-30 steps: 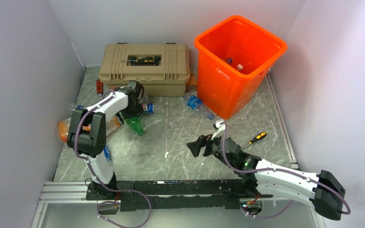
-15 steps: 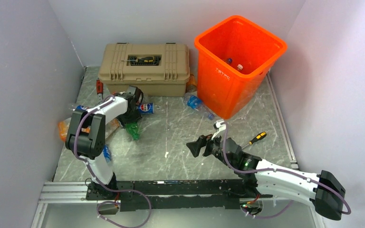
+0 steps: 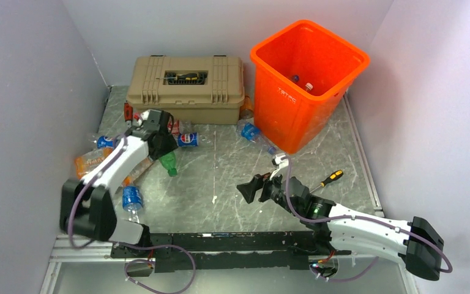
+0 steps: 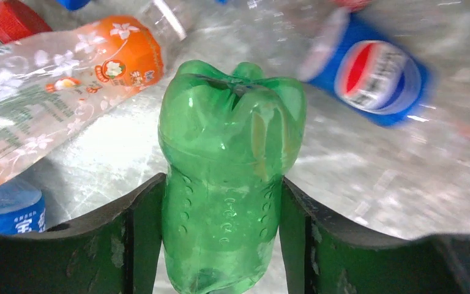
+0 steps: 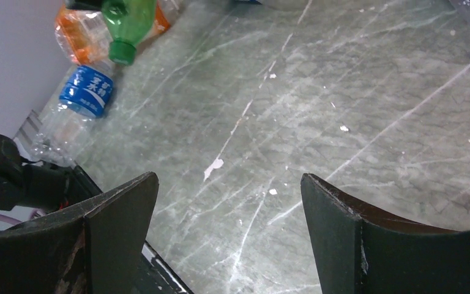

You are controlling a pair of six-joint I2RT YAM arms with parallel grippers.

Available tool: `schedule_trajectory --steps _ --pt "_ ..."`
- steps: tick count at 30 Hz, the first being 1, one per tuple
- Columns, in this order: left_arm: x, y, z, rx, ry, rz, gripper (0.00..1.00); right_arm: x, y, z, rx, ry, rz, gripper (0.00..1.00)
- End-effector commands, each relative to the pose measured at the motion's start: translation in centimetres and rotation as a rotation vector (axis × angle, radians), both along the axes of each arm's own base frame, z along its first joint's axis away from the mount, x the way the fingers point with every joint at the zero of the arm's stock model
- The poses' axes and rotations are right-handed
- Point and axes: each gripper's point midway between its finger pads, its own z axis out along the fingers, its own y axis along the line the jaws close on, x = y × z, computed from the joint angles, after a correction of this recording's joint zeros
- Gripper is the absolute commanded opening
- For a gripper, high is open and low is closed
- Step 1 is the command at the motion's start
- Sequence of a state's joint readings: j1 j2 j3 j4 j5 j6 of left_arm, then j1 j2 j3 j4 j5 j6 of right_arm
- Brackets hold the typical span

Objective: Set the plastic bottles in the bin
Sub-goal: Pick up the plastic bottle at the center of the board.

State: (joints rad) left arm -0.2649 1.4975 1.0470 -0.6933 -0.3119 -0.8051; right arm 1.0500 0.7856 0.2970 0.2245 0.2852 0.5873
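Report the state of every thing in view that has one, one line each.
left tool, shut on green bottle
green bottle, gripped, capped
right tool, open, empty
bin, upright, bottles inside
toolbox, lid shut
screwdriver, lying flat
Pepsi bottle, lying on its side

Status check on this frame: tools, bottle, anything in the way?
Left tool shut on green bottle. Right tool open, empty, above bare table. Bin upright, far right. Pepsi bottle lies beside the grip, not touching.
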Motion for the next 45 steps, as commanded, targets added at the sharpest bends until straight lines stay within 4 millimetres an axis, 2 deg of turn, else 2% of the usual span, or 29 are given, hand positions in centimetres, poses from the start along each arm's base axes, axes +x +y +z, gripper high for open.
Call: schedule_trajectory --steps 1,4,7,10,11,14,19,23,26,28,31,36,39,45 --pt "-0.4 -1.9 8.4 -0.128 -0.258 -0.138 0.31 -0.3 1.6 4.1 0.087 -0.058 0.063 0.92" --pt "-1.5 -5.3 13.3 -0.300 -0.478 -0.329 0.29 -1.3 3.4 5.5 0.139 -0.069 0.159 0.93" --pt "-3.8 -8.8 17.5 -0.503 -0.702 -0.502 0.28 -2.1 5.6 6.8 0.199 -0.062 0.241 0.93" --pt "-6.3 -10.9 19.9 -0.682 -0.846 -0.605 0.23 -2.7 8.0 8.0 0.231 -0.074 0.296 0.93" --pt "-6.9 -11.3 20.5 -0.726 -0.888 -0.619 0.21 -2.8 8.9 8.1 0.226 -0.079 0.307 0.92" --pt "-8.5 -11.8 21.8 -0.813 -0.990 -0.669 0.17 -3.4 11.3 10.1 0.245 -0.135 0.325 0.91" --pt "-11.2 -11.3 24.0 -0.823 -1.232 -0.752 0.15 -3.6 13.5 12.5 0.309 -0.210 0.308 0.91" --pt "-11.7 -11.6 25.9 -0.699 -1.301 -0.880 0.09 -3.3 13.5 12.8 0.331 -0.228 0.276 0.91" --pt "-11.6 -12.6 27.8 -0.576 -1.288 -1.055 0.07 -3.3 12.9 13.0 0.333 -0.247 0.252 0.91" --pt "-11.6 -13.4 28.5 -0.509 -1.236 -1.182 0.04 -3.6 12.5 13.3 0.316 -0.272 0.246 0.91" --pt "-11.8 -14.2 28.9 -0.456 -1.209 -1.254 0.03 -3.8 11.8 13.6 0.266 -0.304 0.225 0.90" --pt "-13.1 -13.8 28.5 -0.581 -1.288 -1.219 0.05 -4.0 11.0 13.9 0.250 -0.343 0.208 0.90" --pt "-13.8 -13.5 28.8 -0.593 -1.308 -1.199 0.05 -4.2 10.9 13.8 0.269 -0.354 0.214 0.91" --pt "-14.5 -14.0 28.8 -0.681 -1.311 -1.237 0.06 -5.2 12.3 14.2 0.341 -0.372 0.273 0.91"
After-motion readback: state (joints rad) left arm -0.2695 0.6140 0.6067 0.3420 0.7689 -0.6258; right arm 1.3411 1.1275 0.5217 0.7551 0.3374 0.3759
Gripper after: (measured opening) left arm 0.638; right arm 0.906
